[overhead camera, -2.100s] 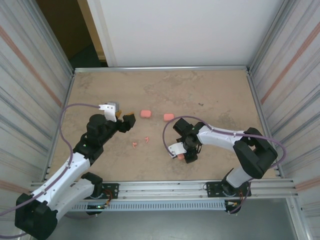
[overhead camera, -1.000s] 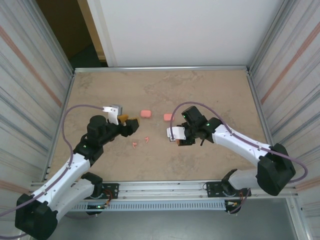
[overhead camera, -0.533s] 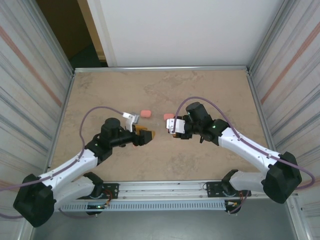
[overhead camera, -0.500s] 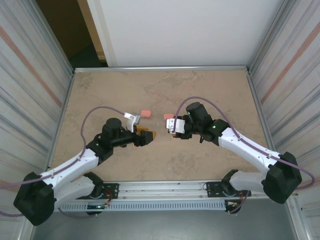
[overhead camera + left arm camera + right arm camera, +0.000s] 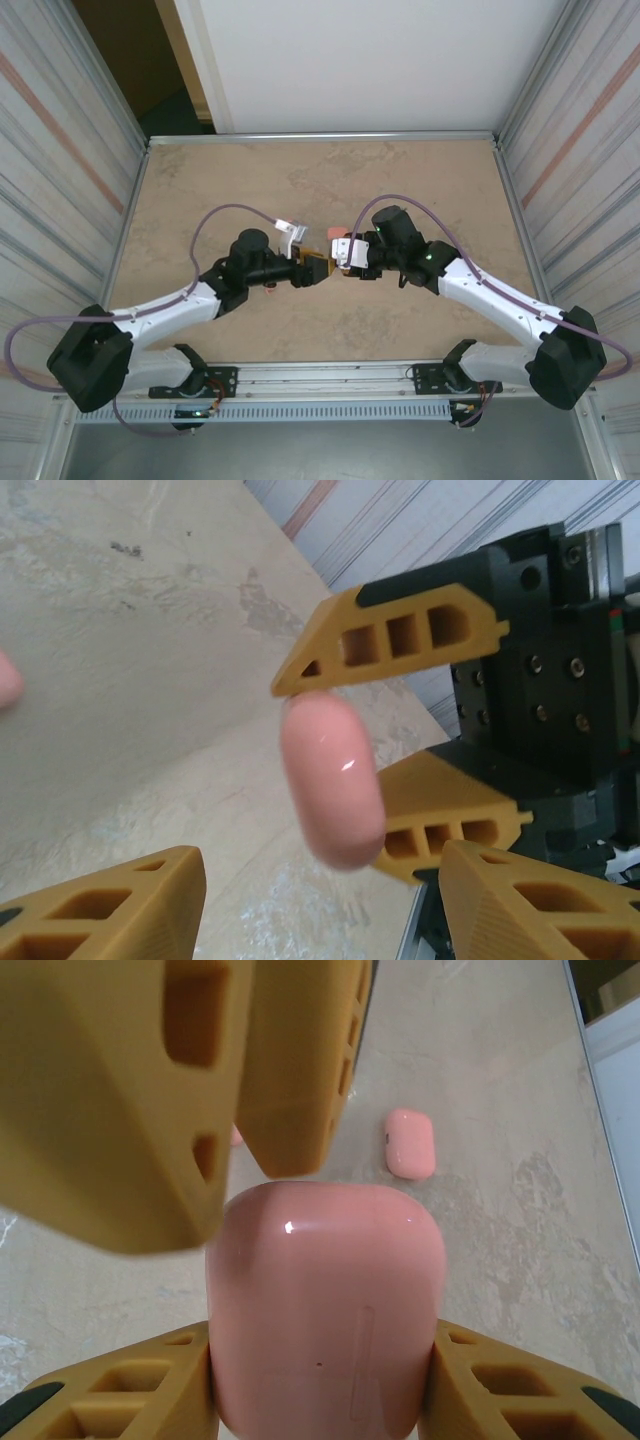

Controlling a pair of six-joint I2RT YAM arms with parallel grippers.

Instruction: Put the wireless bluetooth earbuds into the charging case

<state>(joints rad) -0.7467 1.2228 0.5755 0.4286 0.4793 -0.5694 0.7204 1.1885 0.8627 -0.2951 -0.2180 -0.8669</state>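
With the right gripper [image 5: 325, 1338] clamped on the glossy salmon-pink rounded plastic charging case [image 5: 325, 1290], hold it steady and square. Most likely the lid-opening step. Ease the left gripper [image 5: 320, 870], jaws apart and empty, onto the case's free end just ahead of its fingertips. Pinch only the lid half, clear of the right gripper's own jaws. Close gently to avoid twisting the slick shell loose. Leave alone the second pink case [image 5: 410, 1143], lying on the beige marbled worktop [image 5: 500, 1250] beyond the right gripper. No earbud in either gripper yet.
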